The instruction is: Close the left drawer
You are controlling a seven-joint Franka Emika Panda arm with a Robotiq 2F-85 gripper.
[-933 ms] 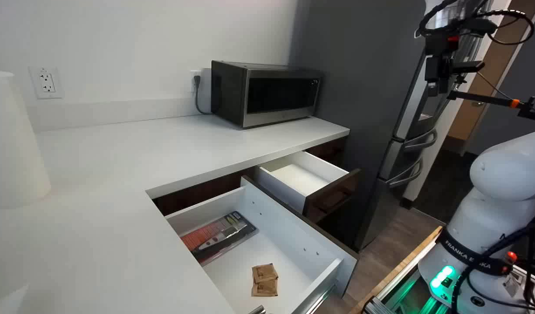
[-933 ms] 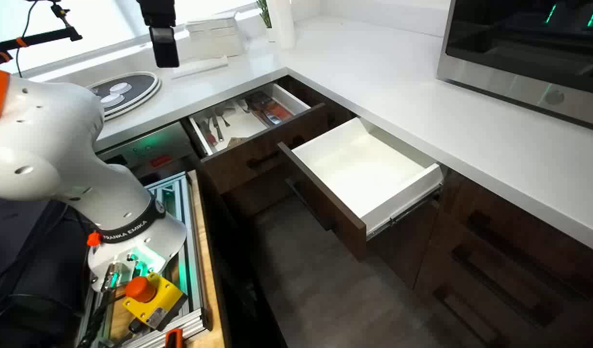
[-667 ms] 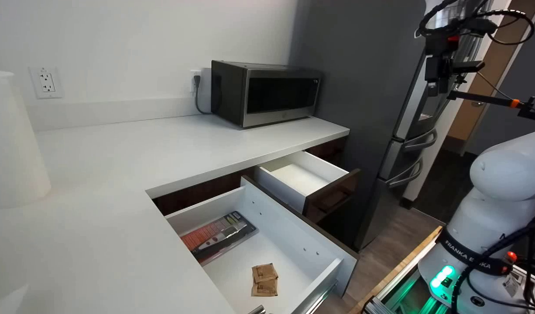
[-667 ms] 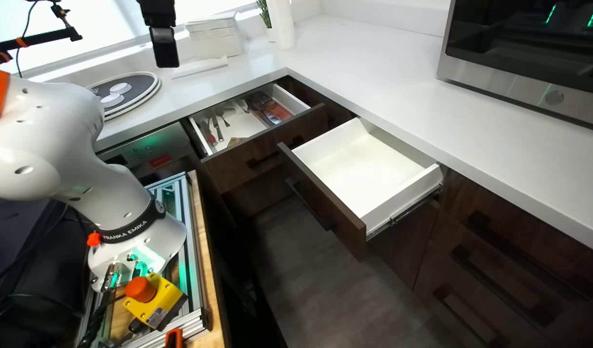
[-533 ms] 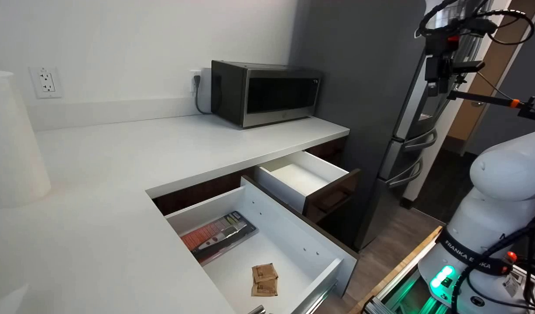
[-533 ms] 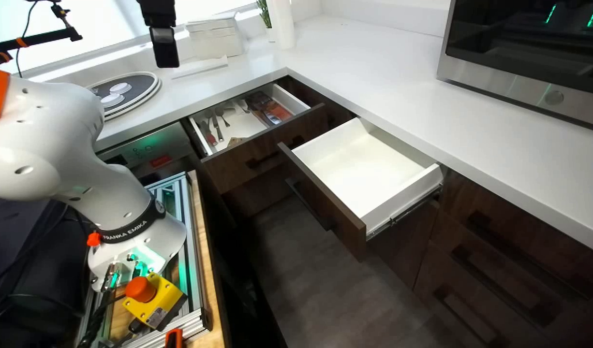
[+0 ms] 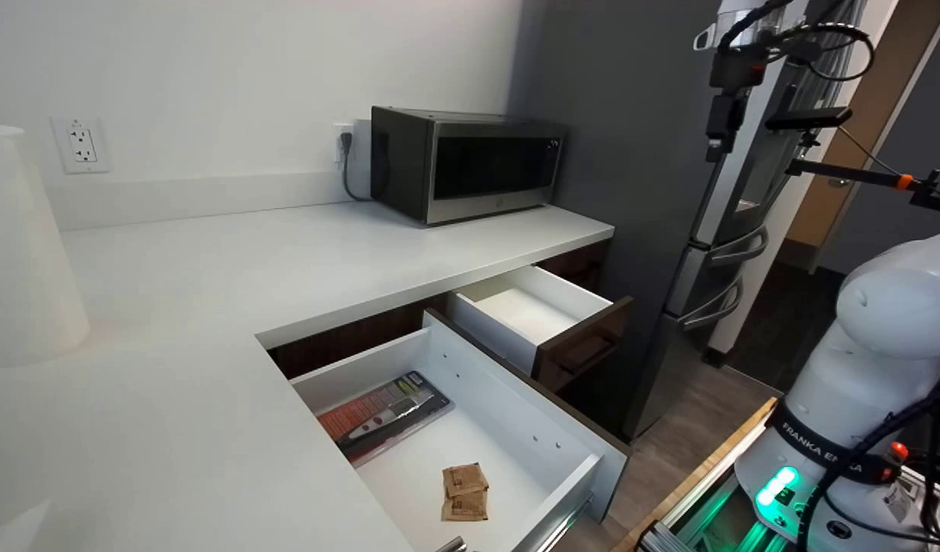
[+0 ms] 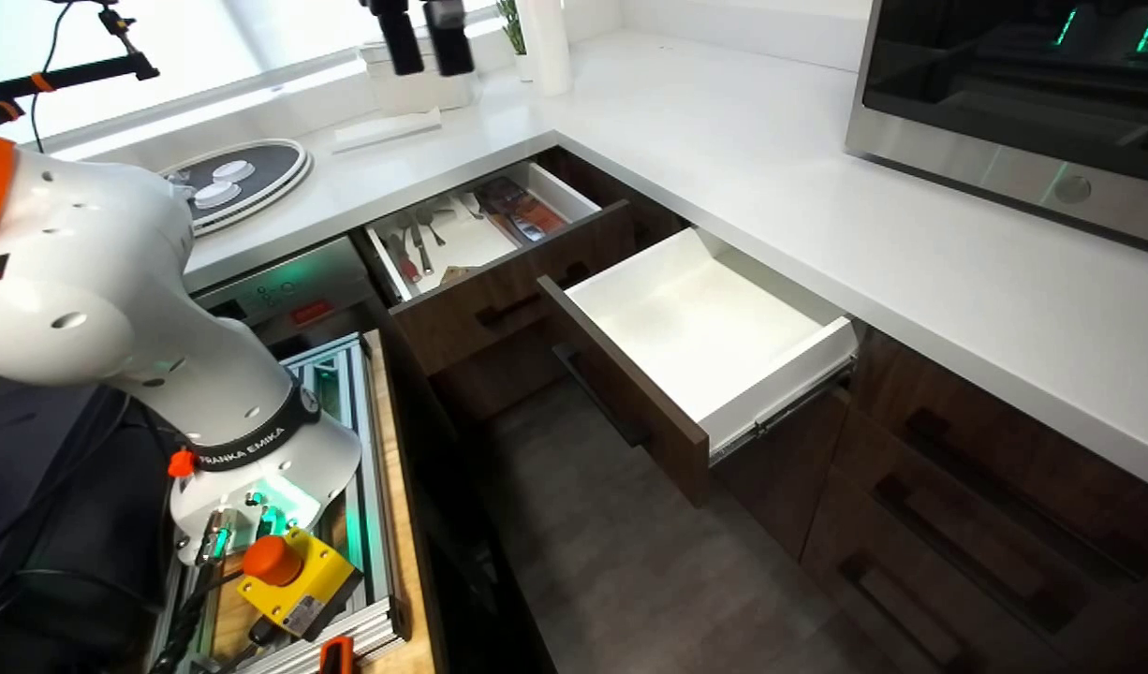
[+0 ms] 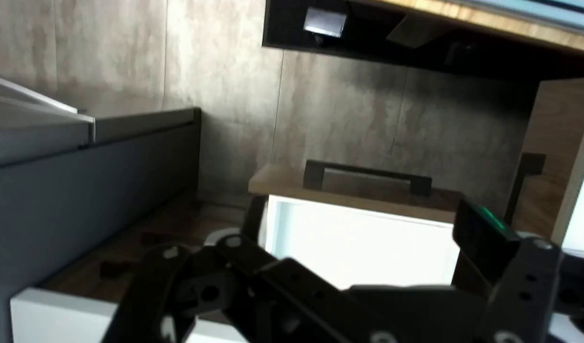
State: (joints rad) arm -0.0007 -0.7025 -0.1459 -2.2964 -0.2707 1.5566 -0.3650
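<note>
The gripper point(image 8: 433, 67) hangs empty, fingers point(image 8: 450, 49) apart, higher than the edge of the counter point(image 8: 724, 168), maybe for room to come down and push the left drawer point(image 7: 481, 433), which sticks out by the counter's inside corner.

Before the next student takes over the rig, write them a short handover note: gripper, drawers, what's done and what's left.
Gripper: open, raised in the air, holding nothing.
Left drawer: the wider one, pulled out, with a red-and-black package, brown packets and cutlery inside.
Narrower drawer: also pulled out, at the same counter corner.
Done: no closing yet; the left drawer stands open.
Left: bring the gripper to the left drawer's front and, probably, push it home, minding the narrower drawer close by.
</note>
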